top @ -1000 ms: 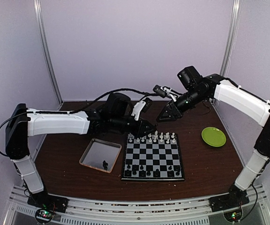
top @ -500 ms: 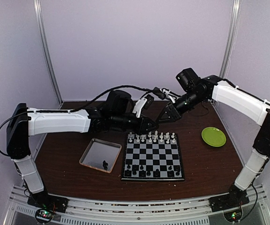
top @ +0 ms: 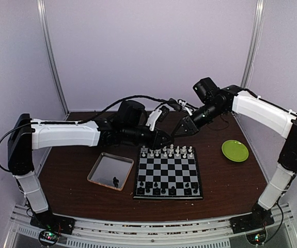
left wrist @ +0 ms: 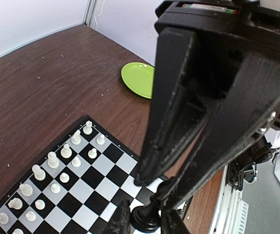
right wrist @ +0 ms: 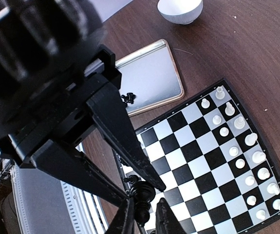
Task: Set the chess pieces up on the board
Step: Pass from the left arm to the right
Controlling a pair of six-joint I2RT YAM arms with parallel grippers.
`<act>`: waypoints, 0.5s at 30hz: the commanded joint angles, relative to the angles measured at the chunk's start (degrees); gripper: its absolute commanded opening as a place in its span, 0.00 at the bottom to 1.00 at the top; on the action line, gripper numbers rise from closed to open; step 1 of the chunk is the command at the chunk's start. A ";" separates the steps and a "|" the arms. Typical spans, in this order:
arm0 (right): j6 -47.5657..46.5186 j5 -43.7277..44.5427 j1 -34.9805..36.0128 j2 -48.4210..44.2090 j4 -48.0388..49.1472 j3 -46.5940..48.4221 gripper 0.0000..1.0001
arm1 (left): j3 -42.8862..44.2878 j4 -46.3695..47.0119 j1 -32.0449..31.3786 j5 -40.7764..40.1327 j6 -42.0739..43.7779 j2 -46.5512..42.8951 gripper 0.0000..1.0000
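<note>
The flat black-and-grey checked chessboard (top: 169, 170) lies nearest, well below and in front of both grippers. It carries black chessmen (top: 172, 190) along its near rows and white chessmen (top: 171, 151) on its 2 far rows. Higher, past the far edge, the left gripper (left wrist: 145, 228) is clamped on 1 small black chess piece (left wrist: 143, 214). The right gripper (right wrist: 143, 220) pinches that same piece from the opposite side.

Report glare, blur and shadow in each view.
Top view: even, soft light; the tray mirrors the pale wall. Left wrist: the right gripper is a dark mass with little detail, the board sharp. Right wrist: the left gripper blurs towards the upper left; the tray looks washed out.
</note>
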 commanded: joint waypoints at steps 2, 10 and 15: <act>-0.02 -1.41 0.34 0.58 0.46 -1.32 0.12 | 1.28 5.17 0.03 -0.37 -0.45 0.40 0.20; -0.88 -0.21 0.34 0.46 0.61 -1.02 0.08 | 1.42 3.36 0.06 -1.83 -0.13 0.50 0.35; -1.51 0.34 -0.18 0.89 0.29 -0.85 0.07 | -0.13 -0.35 0.03 -2.49 2.04 -1.33 0.57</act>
